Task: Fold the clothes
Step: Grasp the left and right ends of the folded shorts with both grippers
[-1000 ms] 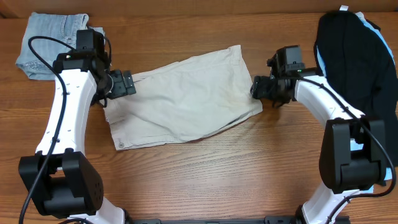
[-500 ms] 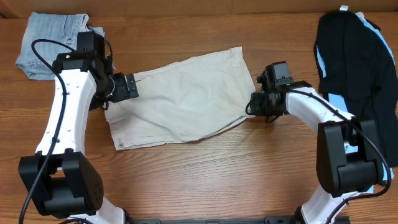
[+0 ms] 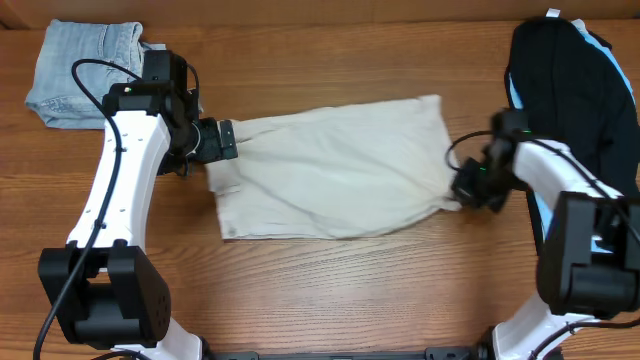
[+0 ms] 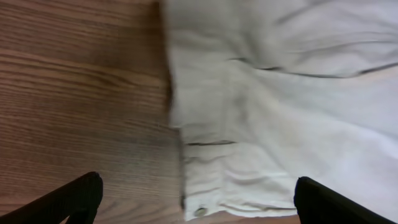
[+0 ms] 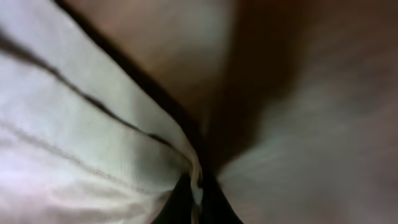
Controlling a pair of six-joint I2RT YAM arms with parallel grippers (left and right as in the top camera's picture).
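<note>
Right pincer (image 3: 462, 188) seems clamped on a corner of the khaki shorts (image 3: 330, 172); left pincer (image 3: 228, 140), spread wide, hovers at their far waistband end

Denim shorts (image 3: 85, 70) far-left corner — black garment (image 3: 570, 90) apparently over light-blue garment (image 3: 599, 43), right.

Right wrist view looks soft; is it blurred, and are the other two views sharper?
Right wrist: heavily blurred, the khaki shorts too close to the lens, with a dark shadow band beside the fold. Left wrist: slightly soft, seams readable. Overhead: evenly lit, though the right end effector looks motion-smeared.
</note>
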